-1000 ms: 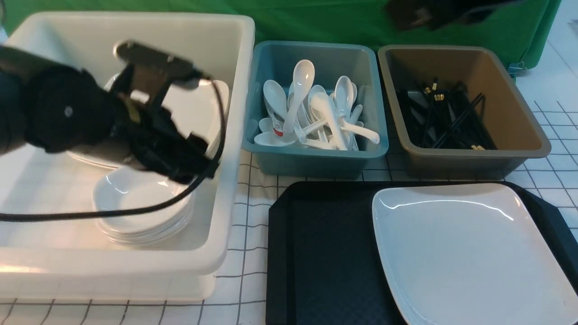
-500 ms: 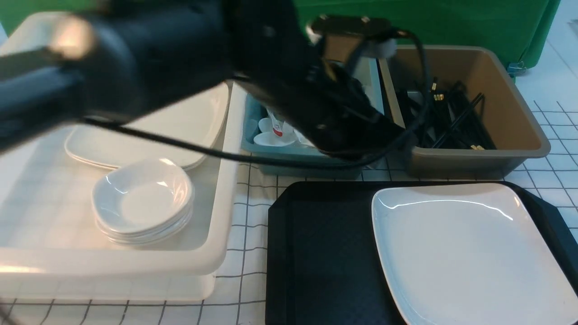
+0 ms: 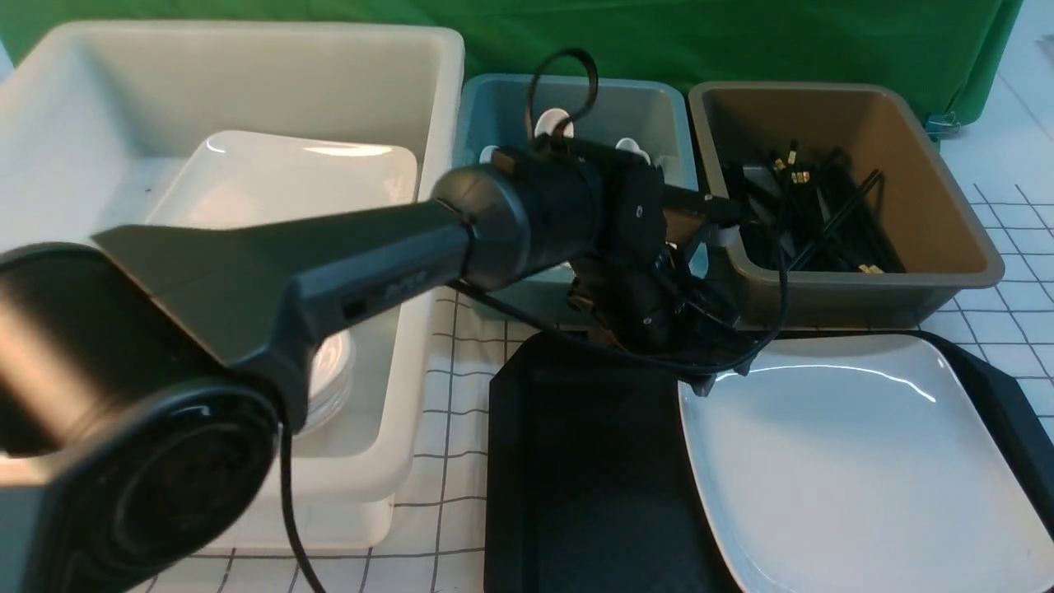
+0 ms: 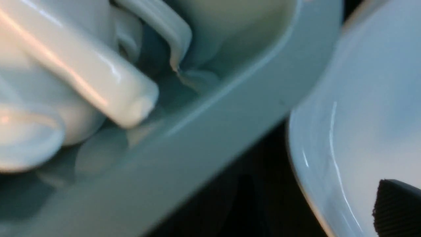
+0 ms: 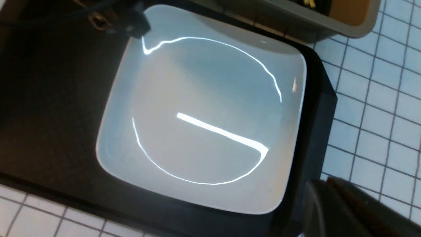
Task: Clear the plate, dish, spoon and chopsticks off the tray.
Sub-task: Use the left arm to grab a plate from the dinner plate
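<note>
In the front view I see my left arm (image 3: 329, 263) stretched across from the white bin (image 3: 247, 82) towards the black tray (image 3: 576, 478), its wrist low over the tray's far edge. The left claw (image 3: 700, 362) sits right at the far left corner of the big white plate (image 3: 856, 469). It is dark and blurred there, so I cannot tell how wide it stands or whether it touches the rim. The plate lies flat on the right part of the tray, and the tray rests on the checked cloth (image 3: 461, 461). The white bin holds a stack of large plates (image 3: 288, 181) and some small dishes (image 3: 333, 371) half hidden behind the arm. Behind the tray, the blue bin (image 3: 494, 107) holds spoons (image 3: 550, 123) and the brown bin (image 3: 906, 272) holds black chopsticks (image 3: 823, 222). The left wrist view is very close: the blue bin's rim and a spoon handle inside it, a dark strip of tray, and then the plate's rim. One ribbed black finger pad (image 4: 398, 207) shows over the plate, and its partner is dark against the black tray. The right wrist view looks down on the whole plate on the tray, the left claw at one corner. A dark piece of the right claw (image 5: 348, 207) shows at the edge, and that claw is closed tight.
</note>
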Controlling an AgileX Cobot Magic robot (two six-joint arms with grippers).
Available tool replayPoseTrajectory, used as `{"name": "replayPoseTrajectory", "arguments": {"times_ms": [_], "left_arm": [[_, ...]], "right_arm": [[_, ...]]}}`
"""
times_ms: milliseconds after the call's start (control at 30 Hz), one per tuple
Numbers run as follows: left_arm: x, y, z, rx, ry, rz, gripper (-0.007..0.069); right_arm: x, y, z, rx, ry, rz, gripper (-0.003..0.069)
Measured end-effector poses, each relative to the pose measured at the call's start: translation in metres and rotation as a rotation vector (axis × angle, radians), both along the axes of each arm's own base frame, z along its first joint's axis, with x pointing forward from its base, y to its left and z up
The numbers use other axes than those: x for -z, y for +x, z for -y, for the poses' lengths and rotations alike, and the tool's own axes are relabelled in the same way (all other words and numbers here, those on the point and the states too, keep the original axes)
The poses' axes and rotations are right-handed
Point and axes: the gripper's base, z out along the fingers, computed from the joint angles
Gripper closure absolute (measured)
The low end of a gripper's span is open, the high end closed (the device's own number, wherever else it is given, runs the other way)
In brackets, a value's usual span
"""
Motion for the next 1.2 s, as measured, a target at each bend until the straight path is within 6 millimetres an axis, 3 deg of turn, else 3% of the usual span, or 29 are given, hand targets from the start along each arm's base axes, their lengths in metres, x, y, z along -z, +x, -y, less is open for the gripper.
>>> {"name": "replayPoseTrajectory", "arguments": {"times_ms": [300,500,600,800,1000,1200], "left_arm": [[0.019,0.006,0.009,-0.047,-0.078,-0.008,0.0097],[0.028,0.008,0.012,-0.059,-0.108,-0.012,0.0153],[0.031,0.010,0.014,-0.063,-0.119,-0.006,0.0220],[0.031,0.009,0.014,-0.088,-0.140,-0.042,0.0461],[0.018,0.002,0.011,-0.064,-0.110,-0.082,0.0473],[-0.041,-0.010,0.002,-0.008,-0.132,-0.029,0.0562]], "right_arm": [[0.000,0.000,-0.004,-0.052,0.014,0.001,0.0657],[-0.001,0.001,-0.005,-0.057,0.025,0.024,0.0657],[-0.002,0.001,-0.005,-0.061,0.023,0.030,0.0657],[-0.002,0.002,-0.005,-0.074,0.015,0.043,0.0657],[-0.002,0.002,-0.005,-0.076,0.014,0.045,0.0657],[-0.011,0.001,-0.005,-0.077,0.025,0.067,0.0657]]}}
